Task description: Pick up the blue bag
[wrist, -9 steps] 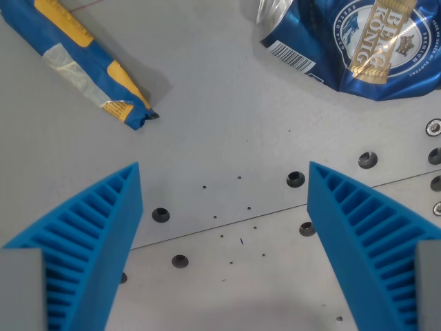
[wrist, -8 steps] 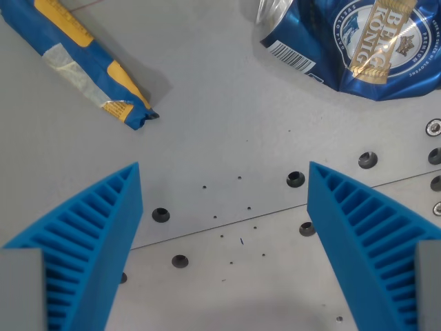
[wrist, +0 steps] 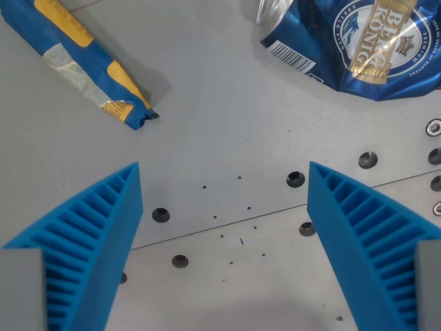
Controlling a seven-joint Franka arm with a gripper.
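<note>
The blue bag (wrist: 86,58), crumpled, with yellow and pale patches, lies at the wrist view's upper left and runs diagonally down to a twisted end. My gripper (wrist: 224,179) hangs above the bare grey table, open, with nothing between its two blue ribbed fingers (wrist: 83,238). The bag lies up and to the left of the left fingertip, apart from it. Part of the bag is cut off by the frame's top-left corner.
A crushed blue beer can (wrist: 358,41) with a barcode lies at the upper right. The grey metal table (wrist: 220,117) has several bolt holes and a seam running across under the fingers. Screw heads show at the right edge.
</note>
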